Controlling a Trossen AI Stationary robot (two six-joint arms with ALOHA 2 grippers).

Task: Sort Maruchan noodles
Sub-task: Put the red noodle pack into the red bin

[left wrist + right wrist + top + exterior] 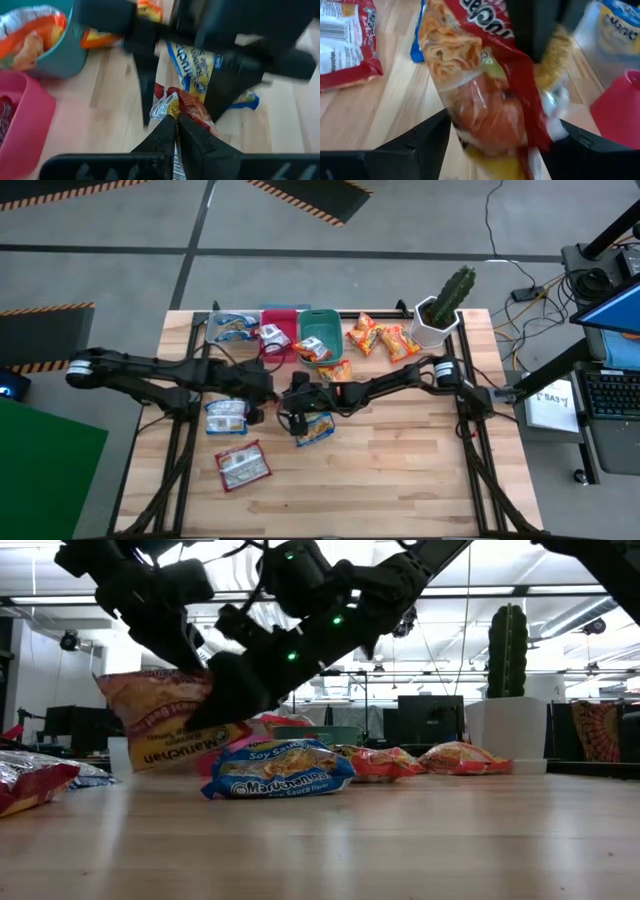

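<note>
1. Where the pale wooden plank tabletop (400,450) ends, grey concrete floor with striped hazard tape begins; a white pot with a green cactus (443,308) stands at its far right corner.
2. Dark arms hide the packet in the high view.
3. Above the tabletop's middle, the left gripper (176,131) is clenched on a crinkly red plastic Maruchan packet (485,95); the right gripper (502,140) stands spread around it. A blue packet (280,772) lies below.
</note>
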